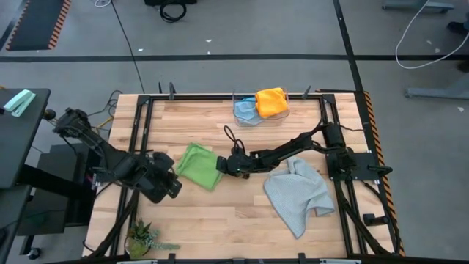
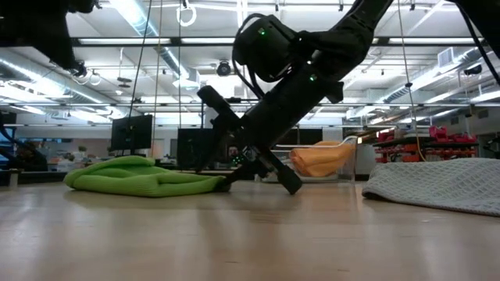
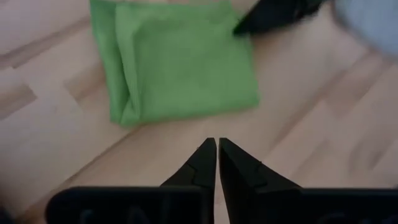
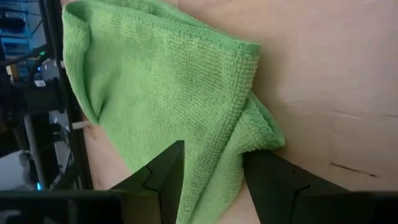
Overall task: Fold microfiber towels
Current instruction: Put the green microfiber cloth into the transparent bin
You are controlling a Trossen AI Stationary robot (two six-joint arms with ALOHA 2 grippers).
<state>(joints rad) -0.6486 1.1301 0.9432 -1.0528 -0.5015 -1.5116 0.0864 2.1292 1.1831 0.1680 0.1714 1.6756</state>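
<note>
The green towel (image 1: pixel 198 166) lies folded on the wooden table, left of centre; it also shows as the green towel (image 4: pixel 161 81). My right gripper (image 4: pixel 211 152) reaches in from the table's right, slanting down, open, at the towel's right edge (image 4: pixel 249 118). One finger is over the cloth and the other beside it. My left gripper (image 3: pixel 217 142) hovers shut over bare wood just near-left of the towel, touching nothing. The grey towel (image 1: pixel 297 194) lies crumpled at the right. Orange (image 1: pixel 271 101) and blue (image 1: pixel 245 108) towels sit in a basket at the far edge. My right gripper has the green towel's folded right edge (image 4: pixel 217 177) between its open fingers, coming from the table's right and slanting down. I cannot tell whether either finger touches the cloth. The towel lies flat on the table.
The clear basket (image 1: pixel 258 117) stands at the far edge, centre. A small potted plant (image 1: pixel 143 238) sits at the near left corner. Black frame rails run along the table's left and right sides. Bare wood stretches along the near edge between the plant and the grey towel.
</note>
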